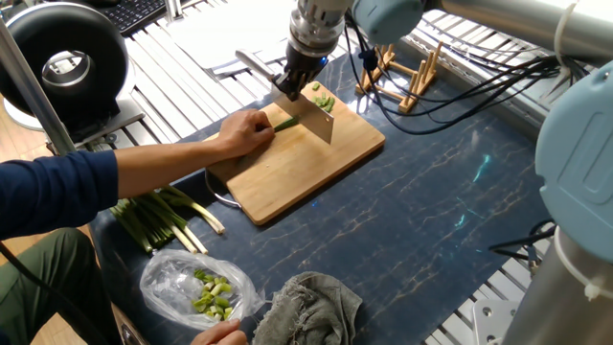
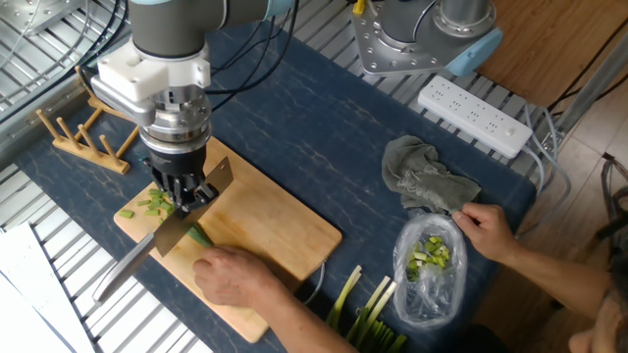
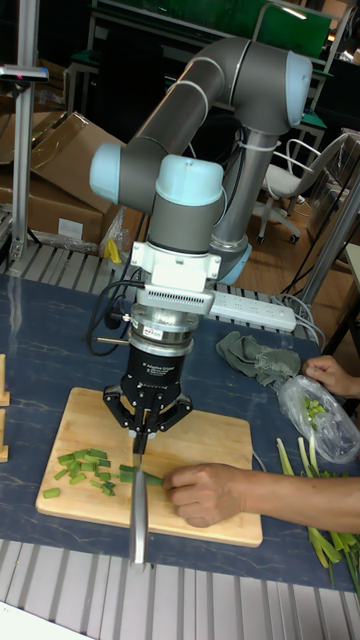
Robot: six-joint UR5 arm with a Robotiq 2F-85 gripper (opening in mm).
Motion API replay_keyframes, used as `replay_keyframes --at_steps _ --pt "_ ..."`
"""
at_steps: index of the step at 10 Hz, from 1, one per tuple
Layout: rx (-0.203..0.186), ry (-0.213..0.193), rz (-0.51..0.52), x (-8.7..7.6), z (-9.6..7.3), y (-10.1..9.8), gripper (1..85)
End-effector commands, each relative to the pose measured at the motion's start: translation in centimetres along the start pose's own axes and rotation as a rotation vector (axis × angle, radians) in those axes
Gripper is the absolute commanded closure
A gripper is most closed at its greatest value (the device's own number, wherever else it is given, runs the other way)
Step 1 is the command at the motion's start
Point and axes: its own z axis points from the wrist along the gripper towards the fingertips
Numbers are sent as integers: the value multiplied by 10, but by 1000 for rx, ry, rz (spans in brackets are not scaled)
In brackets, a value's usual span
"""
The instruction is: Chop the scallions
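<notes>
The dark marbled tabletop (image 1: 450, 206) carries a wooden cutting board (image 1: 306, 168) directly under the end effector (image 2: 183, 193). Beyond the end effector stands a wooden peg rack (image 1: 402, 72). Well away from it lie a crumpled grey cloth (image 2: 424, 181), a clear plastic bag (image 2: 429, 270), a white power strip (image 2: 476, 116), and a bundle of thicker stalks (image 1: 158, 218).

Thin green scallions (image 3: 88, 470), partly chopped, on board.
</notes>
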Motion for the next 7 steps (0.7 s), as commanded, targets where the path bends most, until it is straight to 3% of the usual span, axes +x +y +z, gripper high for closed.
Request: replay_keyframes --at_steps 1,7 --pt "-5 -10 6 -3 4 -1 843" --pt "-8 -32 9 -11 11 2 843"
